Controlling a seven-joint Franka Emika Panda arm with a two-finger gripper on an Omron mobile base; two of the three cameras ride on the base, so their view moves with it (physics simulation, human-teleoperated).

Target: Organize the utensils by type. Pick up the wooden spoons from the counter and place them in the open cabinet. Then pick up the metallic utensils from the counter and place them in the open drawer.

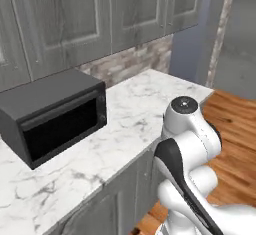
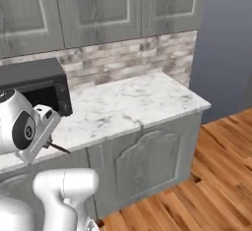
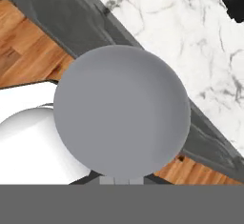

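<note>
A metal spoon fills the hand view: its round grey bowl point(image 3: 121, 116) sits right in front of the camera, with my gripper point(image 3: 121, 180) shut on it just below. In the right base view the spoon's dark slim handle point(image 2: 60, 148) pokes out from under the hand, at the front edge of the white marble counter point(image 2: 133, 100). Behind the bowl, the hand view shows the counter point(image 3: 190, 37) edge running diagonally. The wooden spoons, the open cabinet and the open drawer are out of view.
A black box-shaped oven point(image 1: 55, 114) stands at the left of the counter point(image 1: 145, 99), also seen in the right base view as the oven point(image 2: 37, 85). Closed grey upper cabinets point(image 2: 98, 9) hang above. Wooden floor point(image 2: 211, 176) lies to the right.
</note>
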